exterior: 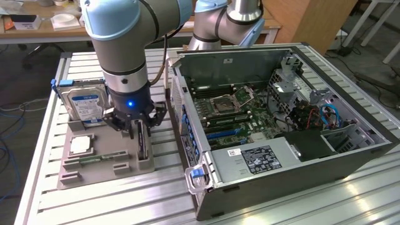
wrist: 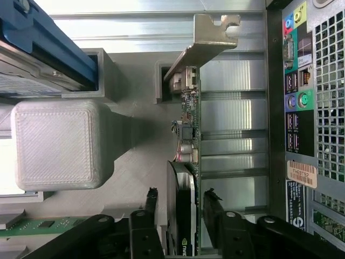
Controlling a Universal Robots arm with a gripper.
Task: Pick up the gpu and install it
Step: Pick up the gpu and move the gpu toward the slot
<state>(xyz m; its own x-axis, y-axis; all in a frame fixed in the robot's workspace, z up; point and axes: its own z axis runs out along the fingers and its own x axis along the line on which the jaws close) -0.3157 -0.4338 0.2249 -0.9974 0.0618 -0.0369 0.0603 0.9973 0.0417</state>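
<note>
Grasp step: claw (exterior: 140, 132) straddles the gpu (wrist: 190, 116), jaws part-open beside its dark faces, slim gaps showing, nothing lifted. Gpu stands edge-on in the grey holder (exterior: 93, 174), along the holder edge nearest the computer case (exterior: 281, 154); pale bracket (wrist: 207, 40) at one end. Judgement: the pick calls for an even squeeze and a straight pull.

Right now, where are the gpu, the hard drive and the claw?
gpu (wrist: 202, 46): wrist view, on its pale metal bracket.
hard drive (exterior: 87, 104): exterior view, on its blue-white label.
claw (wrist: 181, 197): wrist view, midway between its fingertips, which stand either side of the gpu.
</note>
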